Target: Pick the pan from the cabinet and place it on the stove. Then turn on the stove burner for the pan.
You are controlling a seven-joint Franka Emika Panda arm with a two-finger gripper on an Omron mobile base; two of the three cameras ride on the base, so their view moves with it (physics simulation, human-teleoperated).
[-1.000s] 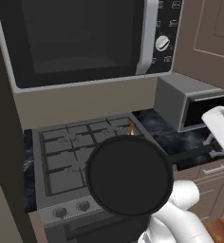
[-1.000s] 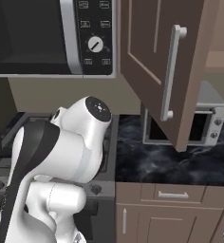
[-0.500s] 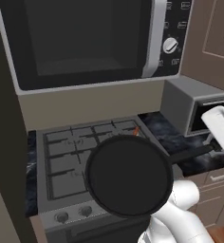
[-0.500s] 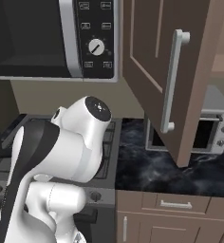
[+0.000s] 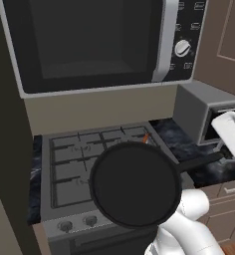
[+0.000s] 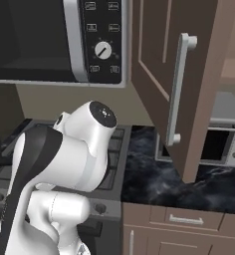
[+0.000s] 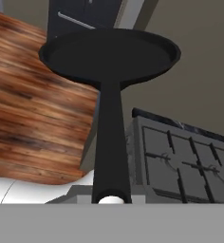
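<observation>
The pan (image 5: 135,184), flat, round and matte black, hangs in the air over the front right part of the stove (image 5: 79,162). Its long handle (image 5: 201,162) reaches right to my gripper (image 5: 223,152), which is shut on its end. In the hand view the handle (image 7: 110,142) rises from the bottom up to the pan (image 7: 109,54), with the stove's grates (image 7: 180,161) off to the right. Small round knobs (image 5: 64,225) line the stove's front. The brown cabinet's door (image 6: 189,74) stands open above the counter, its silver bar handle (image 6: 178,89) facing me.
A black microwave (image 5: 89,45) hangs over the stove. A silver toaster oven (image 5: 204,109) sits on the dark marble counter (image 6: 164,174) to the right, under the open cabinet door. Drawers (image 6: 186,219) run below the counter. My white arm (image 6: 64,164) hides much of the stove in the right base view.
The whole picture has shifted a little in both base views, so the camera has moved. The pan stays gripped in the same spot before the arm.
</observation>
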